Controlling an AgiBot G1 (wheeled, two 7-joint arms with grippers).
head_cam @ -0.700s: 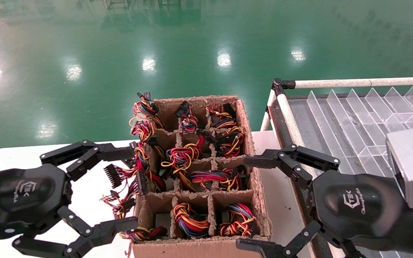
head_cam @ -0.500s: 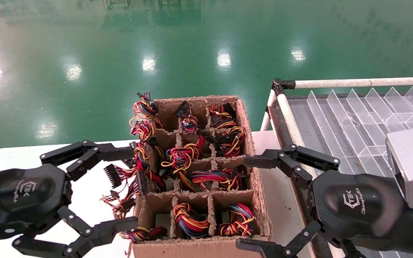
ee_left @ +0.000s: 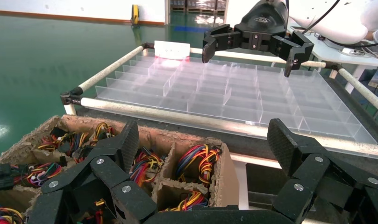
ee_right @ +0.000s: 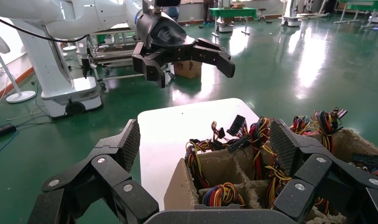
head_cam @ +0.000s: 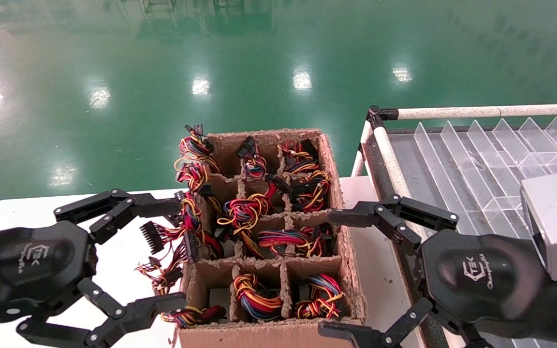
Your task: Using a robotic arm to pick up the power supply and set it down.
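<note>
Wire bundles hide the power supplies in the carton, whose near wall is cut off.

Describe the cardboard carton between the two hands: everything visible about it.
The cardboard carton is a brown, open-topped box with frayed, ragged edges, standing upright on the white table beside the rack of clear dividers. Cardboard partitions split it into a grid of cells, three across. Most cells hold bundles of red, yellow, orange, blue and black wires with black connectors; several bundles spill over its left wall onto the table. The left tool and right tool flank it, fingers spread, neither clearly touching it.
</note>
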